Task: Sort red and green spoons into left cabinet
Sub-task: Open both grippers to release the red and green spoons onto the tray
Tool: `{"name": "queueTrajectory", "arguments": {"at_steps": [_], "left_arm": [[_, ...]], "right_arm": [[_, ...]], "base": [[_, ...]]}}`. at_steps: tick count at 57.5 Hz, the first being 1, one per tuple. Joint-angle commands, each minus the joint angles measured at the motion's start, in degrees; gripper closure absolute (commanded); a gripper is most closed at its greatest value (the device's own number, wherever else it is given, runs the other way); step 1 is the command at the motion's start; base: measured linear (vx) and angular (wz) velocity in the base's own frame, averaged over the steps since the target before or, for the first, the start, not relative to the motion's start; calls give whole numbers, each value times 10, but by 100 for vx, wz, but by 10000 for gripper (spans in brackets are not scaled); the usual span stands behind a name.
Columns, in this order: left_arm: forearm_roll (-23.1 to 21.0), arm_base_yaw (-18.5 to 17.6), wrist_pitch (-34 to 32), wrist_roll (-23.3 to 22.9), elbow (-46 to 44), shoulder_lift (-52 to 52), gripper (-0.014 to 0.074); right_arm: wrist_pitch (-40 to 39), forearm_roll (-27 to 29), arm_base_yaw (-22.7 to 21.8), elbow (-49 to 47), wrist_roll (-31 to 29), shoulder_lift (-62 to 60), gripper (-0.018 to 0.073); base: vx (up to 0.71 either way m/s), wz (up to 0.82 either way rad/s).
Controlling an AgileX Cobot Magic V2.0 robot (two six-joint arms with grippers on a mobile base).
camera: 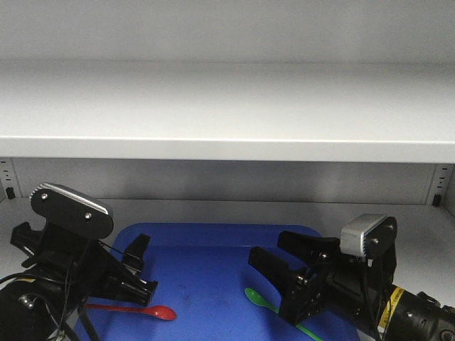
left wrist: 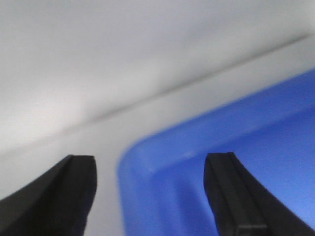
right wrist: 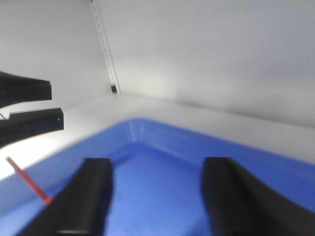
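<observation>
A red spoon [camera: 135, 310] lies on the blue tray [camera: 213, 284] at the front left, its bowl pointing right; its handle also shows in the right wrist view [right wrist: 28, 181]. A green spoon [camera: 264, 304] lies on the tray at the front right, its handle running under my right gripper. My left gripper [camera: 138, 264] is open and empty above the tray's left part, over the tray corner [left wrist: 142, 162]. My right gripper [camera: 281, 273] is open and empty above the green spoon, over the tray floor [right wrist: 157, 191].
A white shelf board [camera: 227, 142] spans the cabinet above the tray. The white cabinet back wall [camera: 227, 181] stands behind the tray. Perforated shelf rails [camera: 8, 181] run up the corners. The left arm shows in the right wrist view [right wrist: 24, 105].
</observation>
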Motion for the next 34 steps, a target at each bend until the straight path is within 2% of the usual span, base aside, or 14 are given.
{"name": "queueTrajectory", "arguments": {"at_steps": [1, 6, 11, 14, 16, 21, 26, 34], "left_arm": [[-1, 2, 20, 2, -22, -28, 123], [-1, 2, 54, 2, -22, -40, 253], [-1, 2, 82, 2, -22, -56, 433], [-1, 2, 98, 2, -21, -69, 533], [0, 2, 105, 2, -21, -75, 599], [0, 2, 132, 14, -21, -96, 605], [0, 2, 155, 18, -21, -116, 603], [0, 2, 166, 17, -21, -145, 603]], "right_arm": [[-14, -11, 1, -19, -3, -26, 249], [19, -20, 0, -19, -3, -39, 373], [66, -22, 0, -19, -3, -59, 510], [95, -23, 0, -19, 0, -71, 574], [118, -23, 0, -19, 10, -80, 573], [182, -29, 0, -19, 38, -104, 566], [227, -59, 0, -19, 51, -125, 564], [225, -98, 0, -19, 50, -138, 564]], "base": [[0, 0], [0, 0], [0, 0], [0, 0], [0, 0], [0, 0], [0, 0], [0, 0]]}}
